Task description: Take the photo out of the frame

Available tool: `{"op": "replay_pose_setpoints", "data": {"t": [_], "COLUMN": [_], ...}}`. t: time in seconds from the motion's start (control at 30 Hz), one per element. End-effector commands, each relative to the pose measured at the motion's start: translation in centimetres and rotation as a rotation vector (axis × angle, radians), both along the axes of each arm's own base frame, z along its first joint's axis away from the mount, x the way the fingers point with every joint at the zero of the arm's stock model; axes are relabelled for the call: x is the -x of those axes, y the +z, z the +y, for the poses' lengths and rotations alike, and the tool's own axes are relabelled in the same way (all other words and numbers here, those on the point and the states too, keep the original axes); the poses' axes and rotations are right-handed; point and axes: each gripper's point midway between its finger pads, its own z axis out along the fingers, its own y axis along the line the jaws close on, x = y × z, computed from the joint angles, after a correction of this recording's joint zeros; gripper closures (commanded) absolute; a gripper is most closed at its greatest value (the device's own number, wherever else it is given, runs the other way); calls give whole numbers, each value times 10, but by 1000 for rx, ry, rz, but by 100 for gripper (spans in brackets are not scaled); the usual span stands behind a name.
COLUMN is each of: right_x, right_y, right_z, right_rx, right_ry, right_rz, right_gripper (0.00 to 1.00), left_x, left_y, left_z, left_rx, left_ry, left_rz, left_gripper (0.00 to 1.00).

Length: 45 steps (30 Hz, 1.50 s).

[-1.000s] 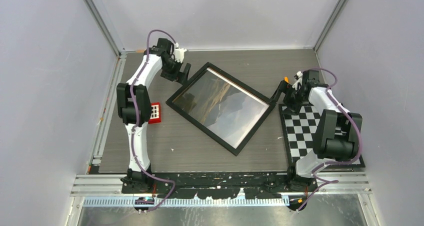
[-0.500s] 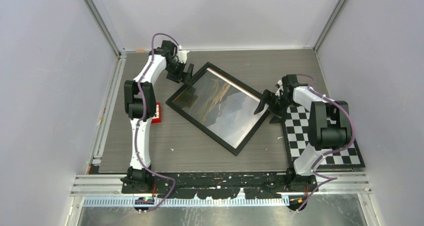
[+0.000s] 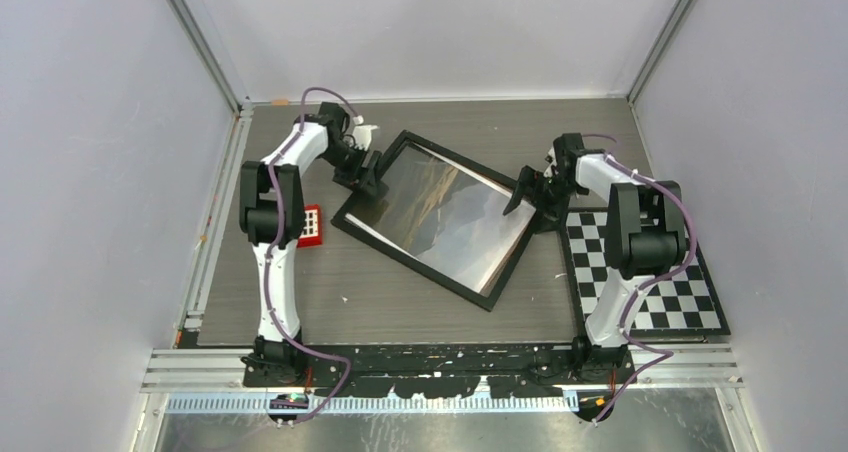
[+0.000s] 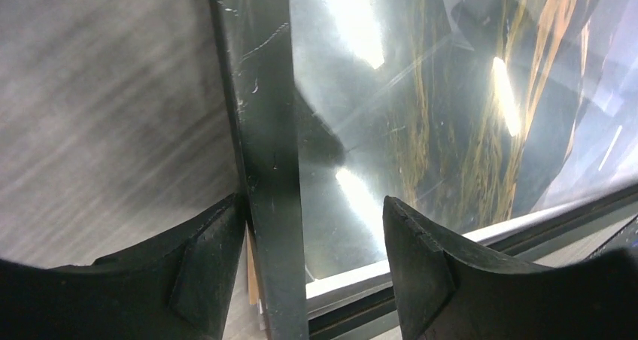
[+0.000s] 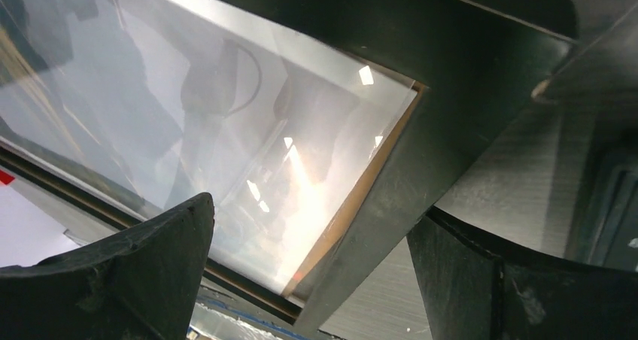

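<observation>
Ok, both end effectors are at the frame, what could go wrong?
1. The left end effector straddles the thin black rim of the frame, one finger over the glazing: closing may slip off or press on it.
2. The right end effector stands wide open round a corner: a one-sided grip could pivot the frame toward the checkerboard.
3. The photo faces up behind the glazing: reaching it likely needs a flip, which risks a drop.

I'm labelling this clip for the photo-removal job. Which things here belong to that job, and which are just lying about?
Belongs to the job: the frame, the photo inside it, left gripper and right gripper, both open astride its rim.
Just lying about: the checkerboard, the small red block.
</observation>
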Motion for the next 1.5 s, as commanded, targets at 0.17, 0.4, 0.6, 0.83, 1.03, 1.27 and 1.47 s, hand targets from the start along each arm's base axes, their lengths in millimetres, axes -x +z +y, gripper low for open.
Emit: {"op": "replay_pose_setpoints", "data": {"t": [0.17,0.4,0.6,0.83,1.03,1.27,1.47], "right_x": [-56,-89,-117,-116,-59,5,70], "right_y": [-39,-41,-11,50,63,86,82], "right_z": [-8,3,8,5,-4,2,26], "right_rx": [118,114,100,116,125,71,1], "right_ry": [61,83,89,156,199,333,610], "right_rz": [-91,-135,-230,-359,-291,-390,-441], "right_gripper": [0,0,0,0,0,0,3], "left_x": [83,121,100,51,-14,-77,-114], "left_y": [18,32,66,105,116,95,80], "left_z": [-18,-21,-4,8,-11,-52,-80], "left_rx": [23,-13,-38,-77,-57,-13,80], "left_ry": [-197,-303,-279,-332,-342,-303,-170], "left_rz": [79,72,-3,-137,-306,-410,-468], "left_gripper": [34,32,21,10,1,0,0]}}
